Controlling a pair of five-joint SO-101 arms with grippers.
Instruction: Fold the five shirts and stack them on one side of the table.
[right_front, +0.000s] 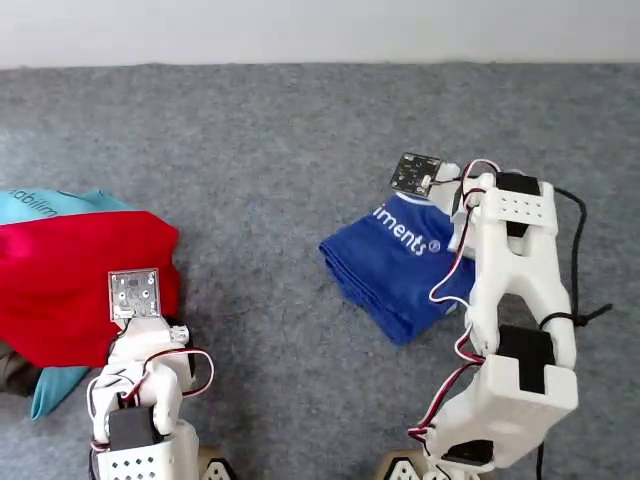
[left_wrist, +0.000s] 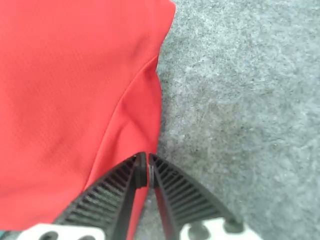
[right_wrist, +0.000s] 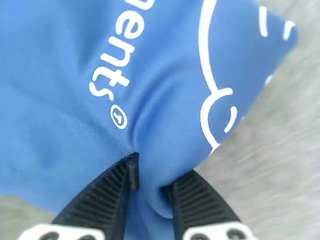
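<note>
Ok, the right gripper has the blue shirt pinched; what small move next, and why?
Probably lift the right gripper slightly: it is shut on the blue shirt, which looks folded, while the red shirt lies atop a teal shirt across the table.

A grey, felt-like covering lies over the whole surface (right_front: 270, 140), reaching from the near edge to the far one in the high view. Seen close in the wrist views, its nap is coarse and speckled with lighter and darker fibres. Along the far side runs a plain whitish band (right_front: 320, 30); whether it is a wall or a backboard cannot be told. The light is soft and even, leaving only faint shadows on the grey.
</note>
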